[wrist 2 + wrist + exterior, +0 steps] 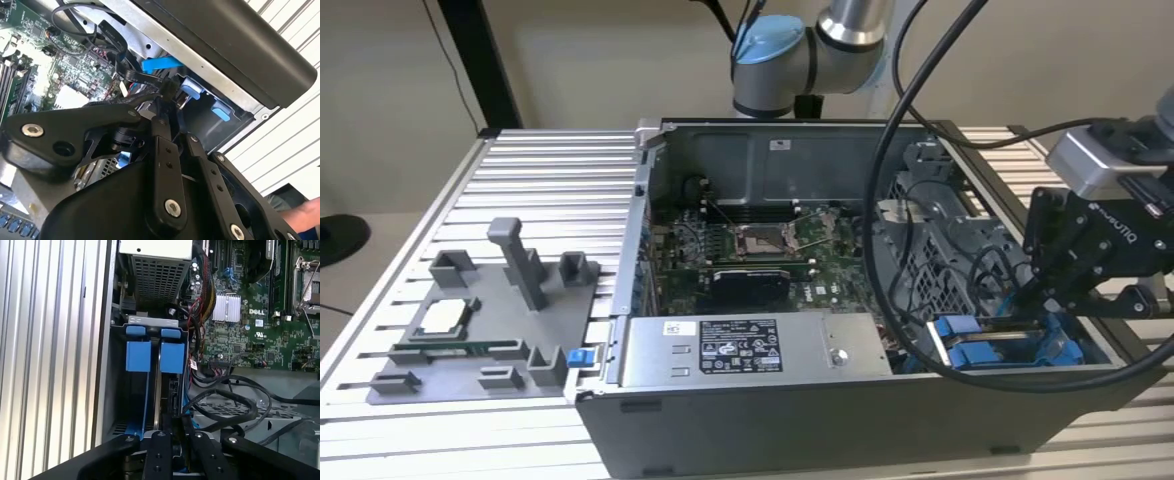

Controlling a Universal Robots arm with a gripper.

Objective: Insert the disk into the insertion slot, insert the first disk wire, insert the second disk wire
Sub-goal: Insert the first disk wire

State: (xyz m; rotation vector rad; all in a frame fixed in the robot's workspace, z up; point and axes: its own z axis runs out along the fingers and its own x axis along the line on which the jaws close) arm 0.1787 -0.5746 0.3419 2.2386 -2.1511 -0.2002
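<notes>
The disk [171,390] stands on edge in the insertion slot [114,390], with its blue carrier tabs [172,357] at the end away from my gripper. In the exterior view the slot's blue rails [974,340] lie at the case's front right corner. My gripper [1034,318] hangs right above them. In both wrist views its fingers [161,440] stand close together, shut on a black wire connector [167,90] at the disk's edge. The connector's seat on the disk is hidden behind the fingers.
The open computer case [640,200] holds a motherboard [747,255] and a grey labelled power-supply box [720,350]. Thick black cables [907,200] loop over the drive bay. A grey fixture with parts [480,320] lies at the exterior view's left. A person's hand [300,217] is beside the case.
</notes>
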